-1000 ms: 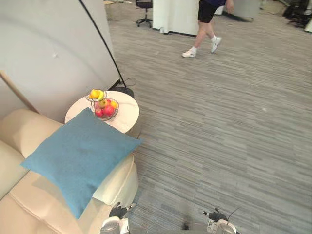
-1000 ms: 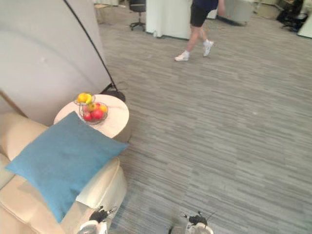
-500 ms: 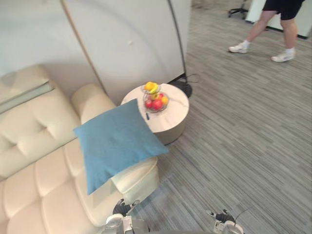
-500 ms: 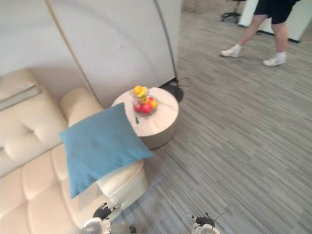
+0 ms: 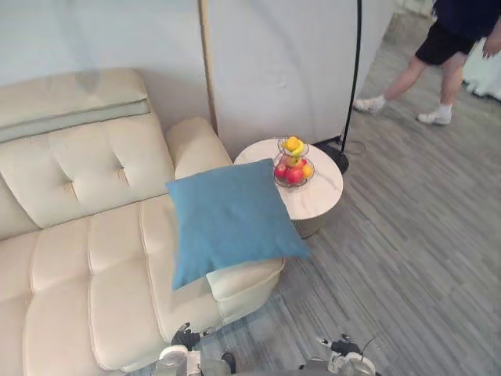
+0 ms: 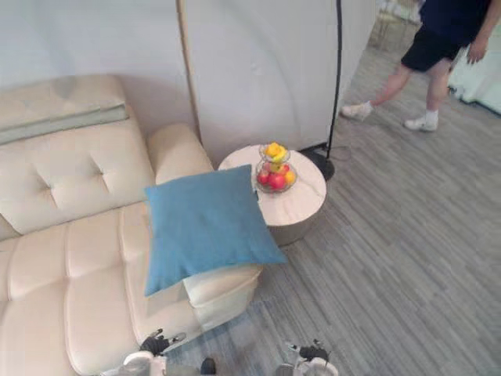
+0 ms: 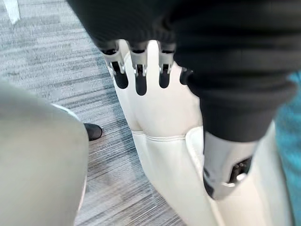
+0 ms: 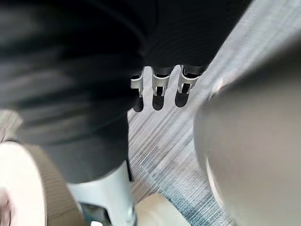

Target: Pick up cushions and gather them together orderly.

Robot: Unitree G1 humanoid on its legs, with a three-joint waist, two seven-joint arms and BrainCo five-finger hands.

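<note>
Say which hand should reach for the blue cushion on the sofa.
Both. The square blue fabric cushion rests on the cream leather sofa, on the robot's left side. The left hand hangs open beside the sofa's front; the right hand hangs open over grey carpet.

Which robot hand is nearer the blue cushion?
Left. The left robot hand hangs by the sofa's front edge, in front of the blue cushion; the right robot hand hangs over the carpet, farther to the side.
</note>
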